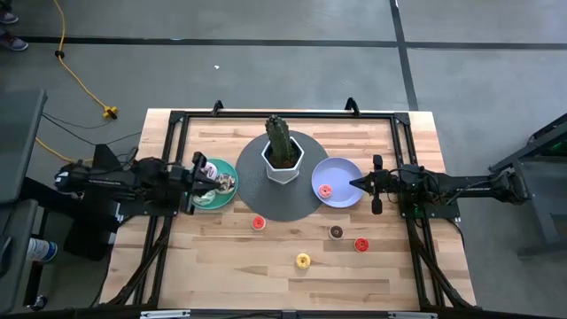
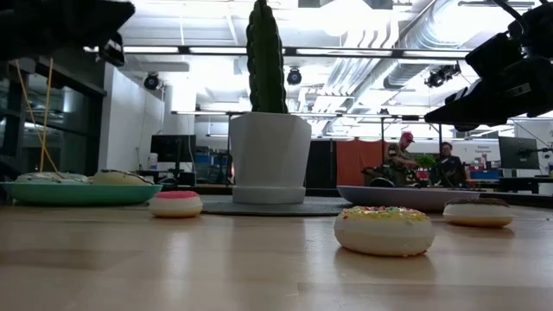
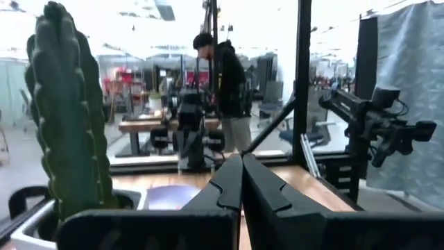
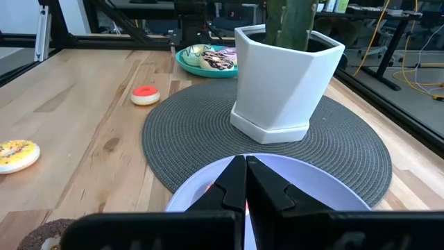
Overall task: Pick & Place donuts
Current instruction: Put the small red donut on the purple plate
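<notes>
1. Nearest the wooden worktop's point(image 1: 221, 275) front edge lay the small yellow toy donut point(image 1: 303, 260), then the brown point(image 1: 337, 232) and two red ones point(image 1: 361, 245).
2. They looked light, rigid and slick; I judged gripping across the ring safest.
3. Farther back, the left gripper point(image 1: 215, 176) over the teal plate point(image 1: 227, 197) and the right gripper point(image 1: 356, 183) over the lavender plate point(image 1: 344, 168) both had jaws together, empty.

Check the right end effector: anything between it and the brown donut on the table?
Only the front part of the lavender plate. The right end effector, shut, sits at the lavender plate's edge. The brown donut lies on bare wood toward the front, red donut beside it, not between. The cactus pot is off to the side.
</notes>
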